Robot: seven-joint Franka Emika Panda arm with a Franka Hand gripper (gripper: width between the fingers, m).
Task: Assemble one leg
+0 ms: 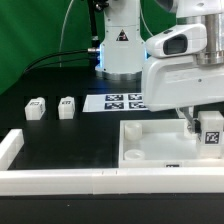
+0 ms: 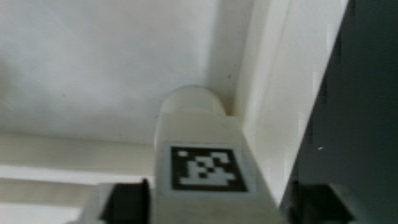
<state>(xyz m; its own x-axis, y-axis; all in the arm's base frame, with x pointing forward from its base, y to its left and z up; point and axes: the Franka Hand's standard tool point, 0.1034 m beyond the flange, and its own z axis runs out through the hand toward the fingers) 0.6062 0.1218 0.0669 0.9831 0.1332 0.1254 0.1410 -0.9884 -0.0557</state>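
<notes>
Nearest the lens, a white raised border (image 1: 100, 181) is seen along the table's front edge; at the exterior view's left, two loose legs (image 1: 35, 107) are noted side by side on the black table (image 1: 60, 140), well apart from the work; the marker board (image 1: 120, 100) lies further along, before the robot base (image 1: 118, 45); the tray (image 1: 150, 150) occupies the exterior view's right.

The leg (image 2: 208, 165) stands in the tray, toward its corner at the exterior view's right; in the wrist view its far end is seen close against an inner corner of the rim, though contact cannot be confirmed. The gripper (image 2: 221, 206) is judged still partly open around the leg, with dark fingers (image 2: 125, 205) flanking it on both sides.

The step in hand is judged to be seating the leg at that corner; closing on the leg, then turning it, would be called for next. The wrist housing (image 1: 180, 60) is carried low over the tray, with the fingers directed downward.
</notes>
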